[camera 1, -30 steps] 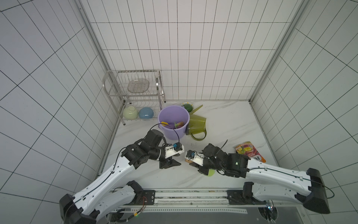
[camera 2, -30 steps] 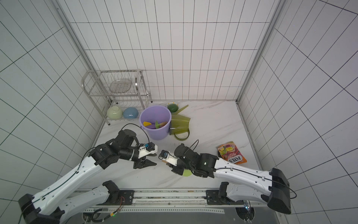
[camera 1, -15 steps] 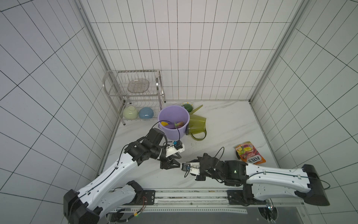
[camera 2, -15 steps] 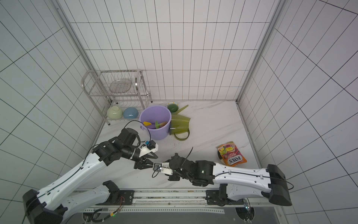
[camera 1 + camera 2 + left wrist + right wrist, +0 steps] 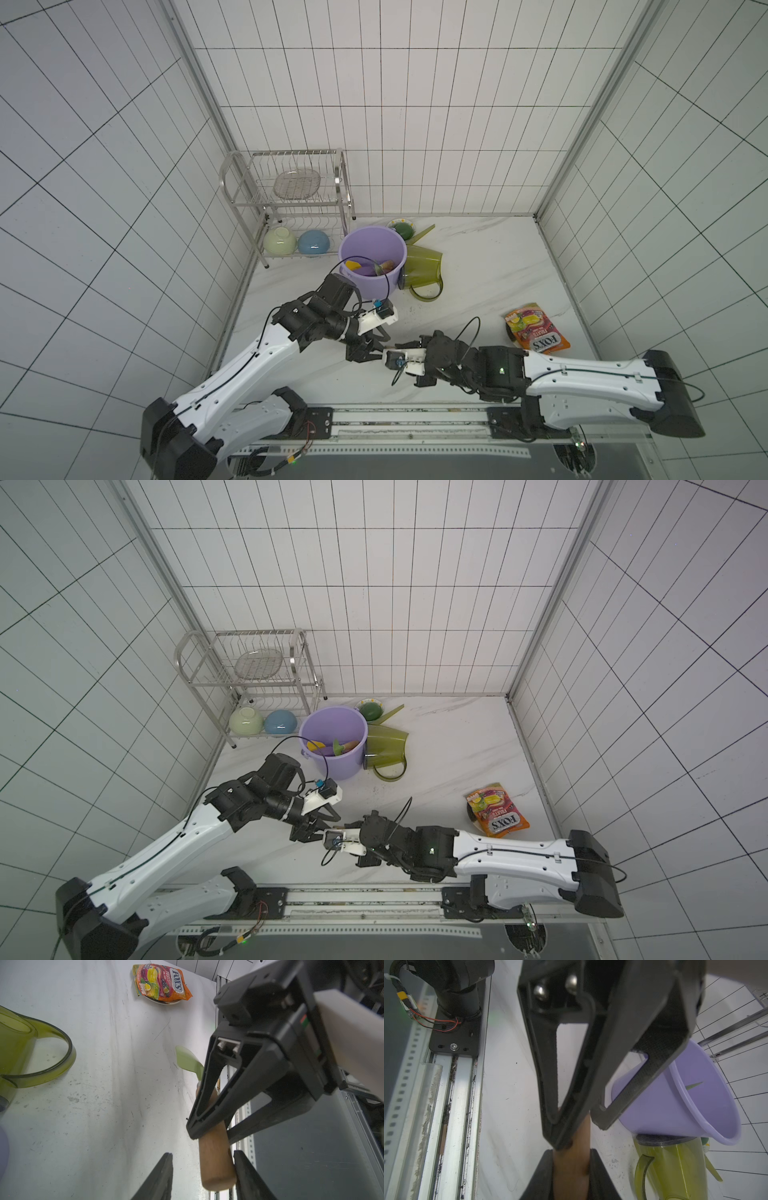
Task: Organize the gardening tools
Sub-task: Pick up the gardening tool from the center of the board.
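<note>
Near edge, mid-table: pale green trowel (image 5: 216, 1159), wooden handle, betw. both arms. Holding: right gripper (image 5: 571, 1159) clamped on handle. Receiving: left gripper (image 5: 201, 1157) part-open, straddling handle end, touching one side only. Advice: centre & close left before right lets go; purple bucket (image 5: 374, 286) further back.

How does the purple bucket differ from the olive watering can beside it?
The purple bucket stands upright; the olive watering can lies on its side. The bucket is opaque; the can is translucent. The bucket holds trowels; the can shows none. Both rest on the table, side by side.
</note>
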Robot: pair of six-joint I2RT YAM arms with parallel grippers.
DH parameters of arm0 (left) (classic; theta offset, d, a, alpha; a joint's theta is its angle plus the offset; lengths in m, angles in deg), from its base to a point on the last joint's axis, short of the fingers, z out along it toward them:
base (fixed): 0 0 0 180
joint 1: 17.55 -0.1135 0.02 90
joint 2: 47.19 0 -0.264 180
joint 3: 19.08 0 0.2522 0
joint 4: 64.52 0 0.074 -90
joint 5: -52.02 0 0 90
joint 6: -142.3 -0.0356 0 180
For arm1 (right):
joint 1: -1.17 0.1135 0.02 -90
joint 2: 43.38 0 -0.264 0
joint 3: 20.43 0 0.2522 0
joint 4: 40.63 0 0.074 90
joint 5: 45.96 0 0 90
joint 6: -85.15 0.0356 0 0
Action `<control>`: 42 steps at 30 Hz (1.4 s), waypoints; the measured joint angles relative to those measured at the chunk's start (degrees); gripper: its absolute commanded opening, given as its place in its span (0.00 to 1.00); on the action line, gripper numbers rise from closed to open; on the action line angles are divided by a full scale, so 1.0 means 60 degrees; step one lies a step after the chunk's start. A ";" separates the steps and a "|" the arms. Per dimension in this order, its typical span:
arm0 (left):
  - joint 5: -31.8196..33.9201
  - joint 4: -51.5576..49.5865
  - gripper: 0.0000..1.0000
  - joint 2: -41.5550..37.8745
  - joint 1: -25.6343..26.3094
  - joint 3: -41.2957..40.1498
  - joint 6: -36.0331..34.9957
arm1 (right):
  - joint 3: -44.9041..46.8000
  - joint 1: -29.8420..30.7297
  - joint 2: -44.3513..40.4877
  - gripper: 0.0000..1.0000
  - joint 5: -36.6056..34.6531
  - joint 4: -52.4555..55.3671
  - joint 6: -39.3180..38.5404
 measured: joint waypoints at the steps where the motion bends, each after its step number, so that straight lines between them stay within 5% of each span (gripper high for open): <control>1: -0.0011 0.0000 0.43 0.0025 0.0000 0.0000 0.0036 | -0.0004 0.0025 0.0029 0.06 -0.0073 -0.0025 -0.0040; 14: -0.0153 0.0073 0.10 0.0124 -0.0007 0.0000 0.0273 | -0.0033 0.0131 0.0189 0.11 -0.0754 -0.0178 -0.0193; 18: -0.0160 0.0080 0.01 0.0120 -0.0055 0.0000 0.0259 | -0.0033 0.0131 0.0189 0.22 -0.0765 -0.0178 -0.0149; 24: -0.0324 0.0076 0.00 0.0124 -0.0528 0.0000 0.0106 | -0.0069 0.0157 0.0164 0.54 -0.0736 -0.0222 0.0215; 32: -0.1734 -0.0535 0.00 0.0521 -0.2718 0.0175 -0.0754 | -0.0106 -0.0240 -0.0590 0.63 -0.0248 -0.0175 0.1621; 42: -0.4000 -0.1687 0.00 0.0590 -0.5708 0.0459 -0.2171 | 0.0000 -0.3136 -0.1832 0.62 0.2007 -0.0758 0.5530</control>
